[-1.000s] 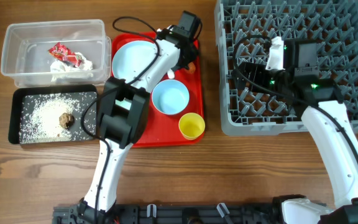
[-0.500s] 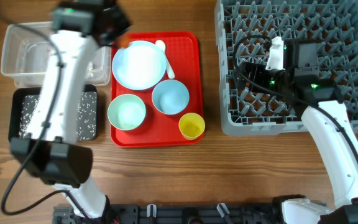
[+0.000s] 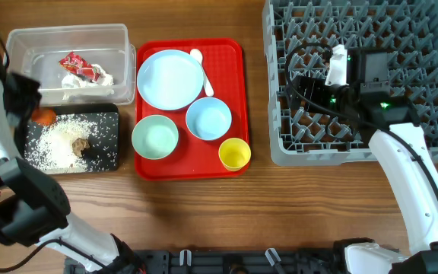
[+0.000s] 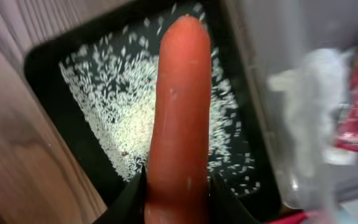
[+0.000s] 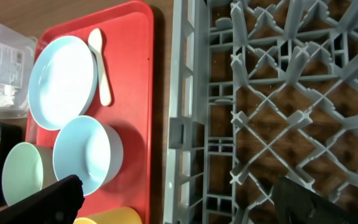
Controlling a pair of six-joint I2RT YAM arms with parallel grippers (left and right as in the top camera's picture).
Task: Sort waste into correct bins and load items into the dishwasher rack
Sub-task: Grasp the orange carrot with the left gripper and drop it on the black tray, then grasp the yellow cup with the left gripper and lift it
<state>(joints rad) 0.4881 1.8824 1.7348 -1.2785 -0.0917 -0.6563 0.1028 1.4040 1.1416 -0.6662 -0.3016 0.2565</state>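
My left gripper (image 3: 35,113) is shut on the orange carrot (image 3: 45,116) and holds it over the left end of the black tray (image 3: 106,158), which carries white rice (image 3: 55,137) and a brown lump (image 3: 79,145). In the left wrist view the carrot (image 4: 179,112) stands between my fingers (image 4: 178,202) above the rice (image 4: 114,106). The clear tub (image 3: 67,32) holds the red-and-white wrapper (image 3: 78,65) and tissue (image 3: 90,78). My right gripper (image 3: 304,87) is open and empty over the grey rack (image 3: 401,23), as the right wrist view (image 5: 182,202) also shows.
The red tray (image 3: 230,68) holds the pale blue plate (image 3: 170,78), white spoon (image 3: 201,68), green bowl (image 3: 155,137), blue bowl (image 3: 208,119) and yellow cup (image 3: 235,154). The tub sits right behind the black tray. The rack stands right of the red tray.
My left arm has swung from the back of the red tray to the far left, carrying the carrot over the black tray. The right arm has not moved.
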